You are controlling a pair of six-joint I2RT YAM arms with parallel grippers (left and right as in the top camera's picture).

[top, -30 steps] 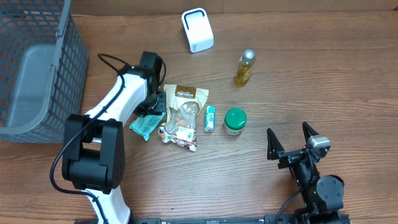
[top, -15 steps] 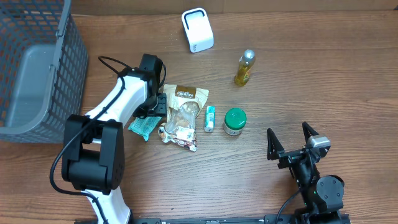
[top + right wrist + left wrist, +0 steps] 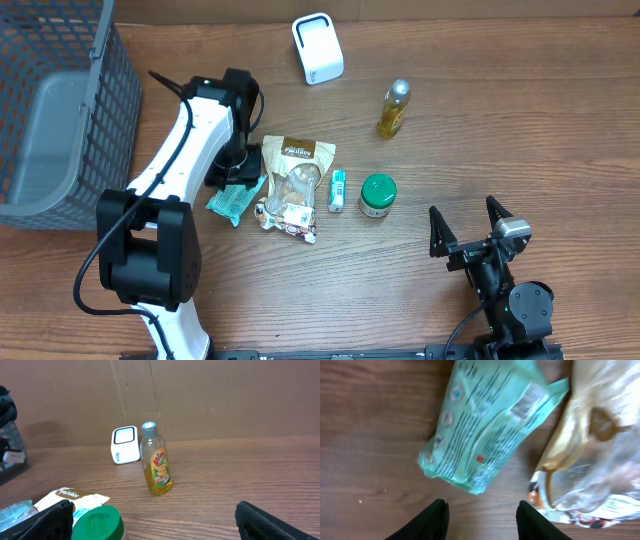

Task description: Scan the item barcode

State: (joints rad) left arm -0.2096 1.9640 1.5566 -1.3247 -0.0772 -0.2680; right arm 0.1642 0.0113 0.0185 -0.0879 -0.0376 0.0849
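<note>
Hovering over teal packet (image 3: pixel 485 430), our left gripper (image 3: pixel 482 520) has jaws apart, pinching nothing. Packet lies flat on table, just beside brown snack pouch (image 3: pixel 292 180). Right gripper (image 3: pixel 467 222) spread wide, well apart. Grey plastic basket (image 3: pixel 110 70) is empty. Only right wrist view shows us Vim label on yellow bottle (image 3: pixel 156 460).

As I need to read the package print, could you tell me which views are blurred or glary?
Left wrist: teal packet smeared, its print unreadable; glare on the clear snack bag. Right wrist: yellow bottle sharp, green lid in the foreground soft. Overhead: even light, sharp.
</note>
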